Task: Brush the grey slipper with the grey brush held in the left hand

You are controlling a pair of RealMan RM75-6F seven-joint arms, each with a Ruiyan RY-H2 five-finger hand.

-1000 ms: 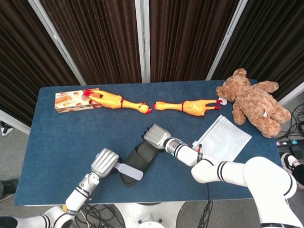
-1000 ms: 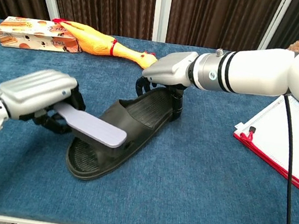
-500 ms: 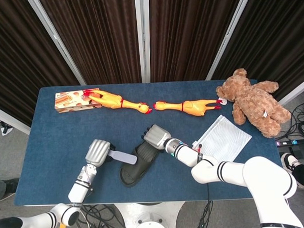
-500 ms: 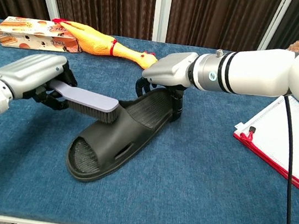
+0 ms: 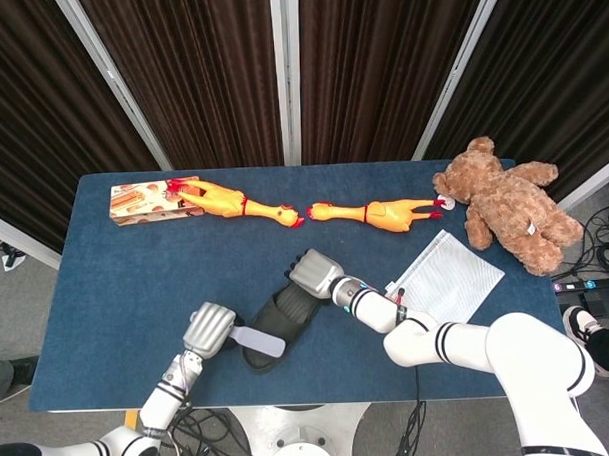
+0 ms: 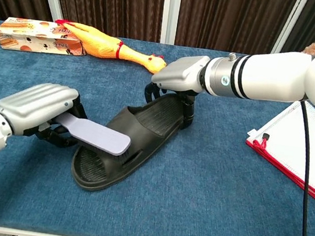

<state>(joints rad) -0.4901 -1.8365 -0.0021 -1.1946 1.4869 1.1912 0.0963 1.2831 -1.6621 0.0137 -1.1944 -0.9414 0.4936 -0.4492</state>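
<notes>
Black fingers of the left hand (image 6: 37,107) were wrapped around the handle of the grey brush (image 6: 93,134), whose flat head reached out to the robot's right and lay over the strap and toe of the grey slipper (image 6: 133,141). Bristles faced down; contact with the strap looked likely but could not be confirmed.

The slipper lay directly right of the left hand, long axis diagonal, toe near the desk's front edge, heel further back. The brush crossed that axis at the toe end.

The right hand (image 6: 177,78) was clamped on the heel, fingers curled over the rim, pinning it.

Judgement: strokes should run along the slipper toward the heel, with the right hand as anchor.

Blue cloth desk (image 5: 116,275). At its back: two rubber chickens (image 5: 234,204), a box (image 5: 138,201), a teddy bear (image 5: 509,201), a mesh pouch (image 5: 448,279). Dark curtains behind.
</notes>
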